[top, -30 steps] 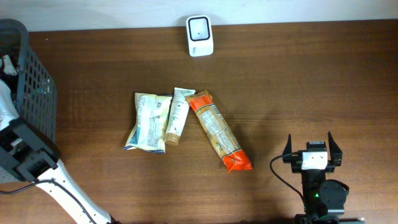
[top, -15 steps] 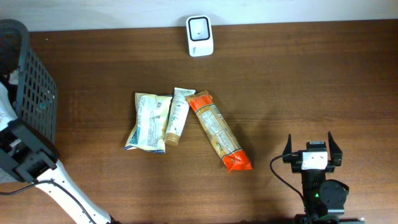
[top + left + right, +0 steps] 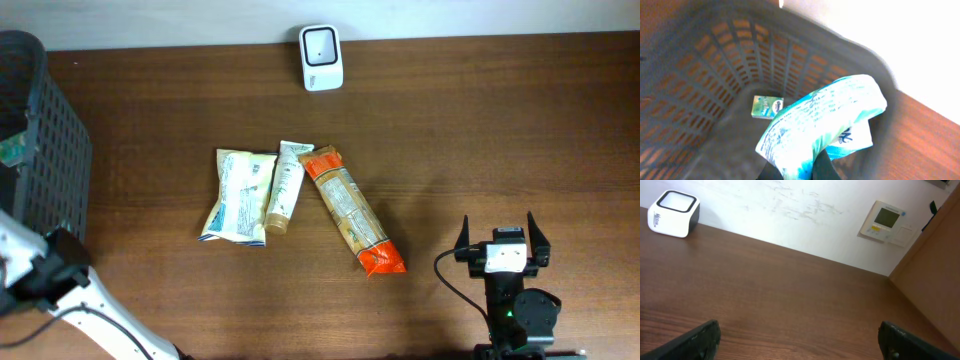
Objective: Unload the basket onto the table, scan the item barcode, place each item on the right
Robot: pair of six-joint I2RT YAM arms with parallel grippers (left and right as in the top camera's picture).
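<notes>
Holding: the left pincer is clamped tight on the lower edge of a teal-and-white pouch, with the wrapper pinched between its dark fingers.
Pouch position: it is lifted and tilted over the open mouth of the grey basket at the counter's left end, well apart from the scanner.
Basket contents: a small green box lies flat on the basket floor, below the pouch.
Right pincer: its jaws are spread wide with nothing between them, near the counter's front right edge.
Scanner: white, standing at the counter's back edge, near the middle.
Counter middle: a cream packet, a tube and an orange packet lie side by side; the tube overlaps the cream packet's edge and meets the orange packet at its top end.
</notes>
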